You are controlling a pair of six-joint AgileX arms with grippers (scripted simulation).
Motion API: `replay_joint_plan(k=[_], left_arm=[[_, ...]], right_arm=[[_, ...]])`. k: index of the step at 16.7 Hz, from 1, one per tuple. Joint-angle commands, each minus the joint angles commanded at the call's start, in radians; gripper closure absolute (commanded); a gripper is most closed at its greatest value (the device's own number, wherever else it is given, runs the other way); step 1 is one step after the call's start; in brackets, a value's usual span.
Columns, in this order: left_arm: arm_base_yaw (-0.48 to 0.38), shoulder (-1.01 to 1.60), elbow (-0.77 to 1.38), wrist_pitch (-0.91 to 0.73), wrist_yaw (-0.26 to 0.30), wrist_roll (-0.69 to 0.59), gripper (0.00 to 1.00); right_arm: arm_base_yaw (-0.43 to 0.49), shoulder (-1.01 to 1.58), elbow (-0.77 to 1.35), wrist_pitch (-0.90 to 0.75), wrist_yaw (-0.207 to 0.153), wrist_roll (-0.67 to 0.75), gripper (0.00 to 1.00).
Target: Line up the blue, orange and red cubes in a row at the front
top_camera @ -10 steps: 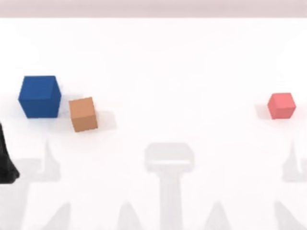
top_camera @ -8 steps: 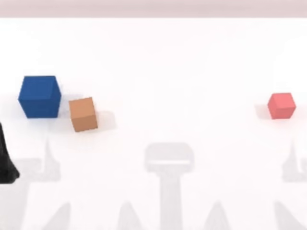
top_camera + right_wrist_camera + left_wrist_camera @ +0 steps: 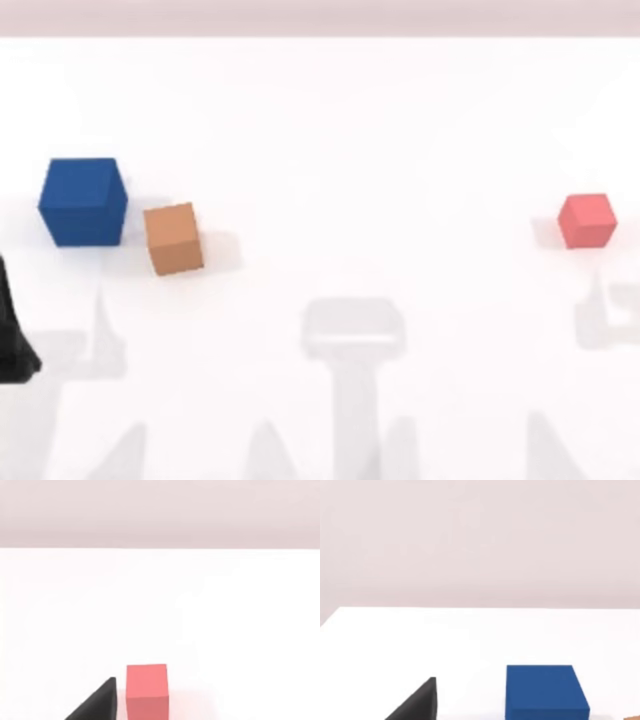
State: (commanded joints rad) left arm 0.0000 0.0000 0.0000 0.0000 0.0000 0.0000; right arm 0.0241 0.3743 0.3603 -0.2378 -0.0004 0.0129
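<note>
**Three cubes on a white table, two at the left and one at the right**

From above, a white table (image 3: 350,130) holds three plain cubes. The blue cube (image 3: 83,201), the largest, sits near the table's left side. The orange cube (image 3: 174,238) sits just beside it, to its right and a little nearer the front. It is turned slightly askew, and a narrow strip of table shows between the two. The red cube (image 3: 587,220), the smallest, sits alone near the right side, well apart from the other two. All three rest flat on the table, and nothing holds them.

A dark part of the left arm (image 3: 12,335) shows at the left edge, in front of the blue cube and not touching it. The right arm itself is out of the top view.

In the left wrist view, a dark wedge of the left gripper (image 3: 417,704) shows low in the picture, with the blue cube (image 3: 545,692) close ahead of it. In the right wrist view, a matching wedge of the right gripper (image 3: 97,704) shows, with the red cube (image 3: 146,690) just beside it. I cannot tell whether either gripper is spread wide or closed.
</note>
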Motion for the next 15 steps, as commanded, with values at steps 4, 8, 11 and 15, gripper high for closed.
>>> replay_joint_plan(k=[4, 8, 11, 15], left_arm=[[0.0, 0.0, 0.0, 0.0, 0.0, 0.0, 0.0], [0.0, 0.0, 0.0, 0.0, 0.0, 0.0, 0.0], [0.0, 0.0, 0.0, 0.0, 0.0, 0.0, 0.0], [0.0, 0.0, 0.0, 0.0, 0.0, 0.0, 0.0]], right_arm=[[0.023, 0.417, 0.346, -0.226, -0.001, 0.01, 0.0], [0.047, 0.893, 0.71, -0.477, 0.0, 0.022, 0.0], [0.063, 1.216, 0.963, -0.655, 0.001, 0.03, 0.0], [0.081, 1.553, 1.254, -0.849, 0.002, 0.04, 0.0]])
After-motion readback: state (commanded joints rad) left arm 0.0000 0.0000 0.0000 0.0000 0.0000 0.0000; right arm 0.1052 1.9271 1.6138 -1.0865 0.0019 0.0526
